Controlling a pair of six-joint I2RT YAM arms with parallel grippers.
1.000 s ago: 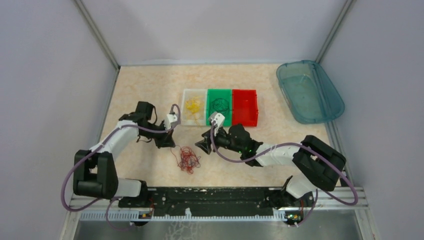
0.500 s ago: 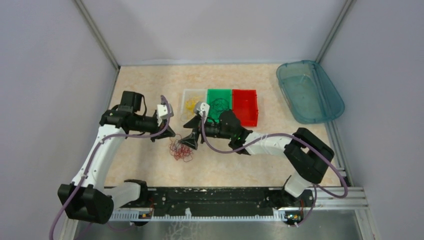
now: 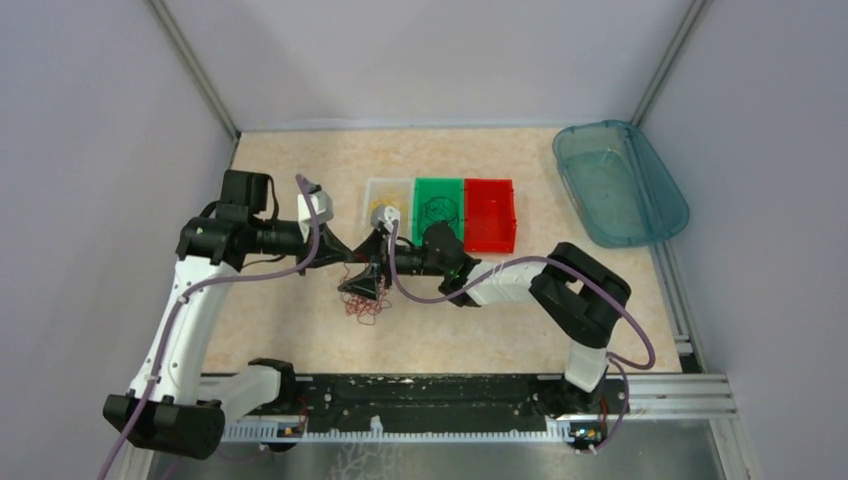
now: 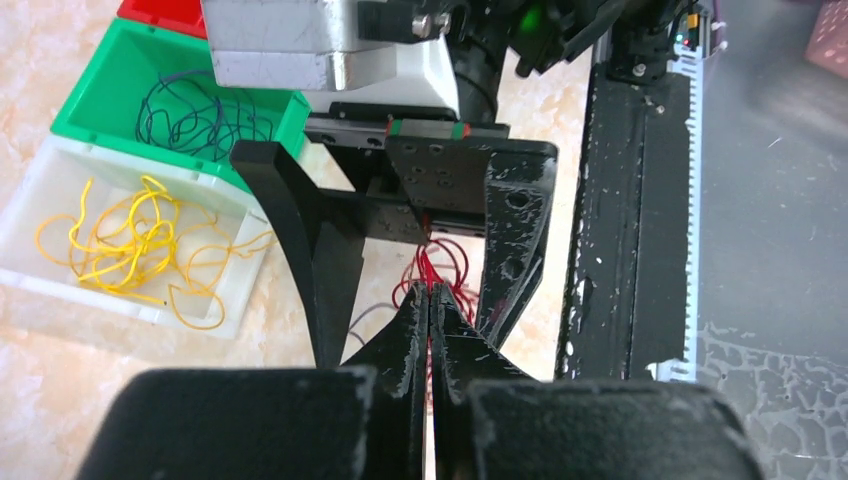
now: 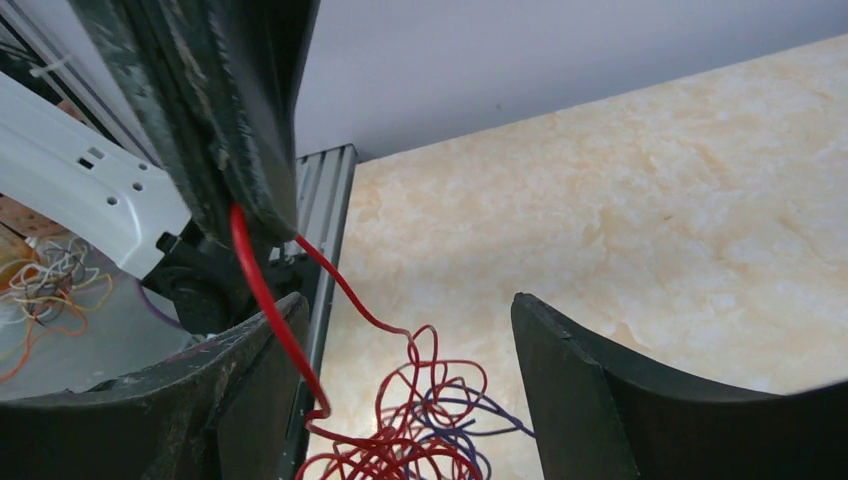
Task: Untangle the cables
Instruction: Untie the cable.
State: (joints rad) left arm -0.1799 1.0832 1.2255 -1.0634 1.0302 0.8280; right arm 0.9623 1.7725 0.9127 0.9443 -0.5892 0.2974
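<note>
The left tool (image 4: 430,298) is pinched shut on a red strand (image 5: 255,280), holding it up off the bench (image 3: 300,160) so that it runs down into the tangle (image 5: 400,440) of red and purple cables lying just in front of the bins. That lift looks meant to single one wire out. The right tool (image 5: 400,315) is held level well above the tangle with its jaws spread, one either side of the strand, gripping nothing. I'd guess it is placed to catch the strand or pin the knot. Yellow cables (image 4: 130,250) lie in the white bin (image 4: 120,312) and dark cables (image 4: 200,115) in the green bin (image 4: 110,50), so sorting seems to go by colour. I can read no lettering anywhere.
</note>
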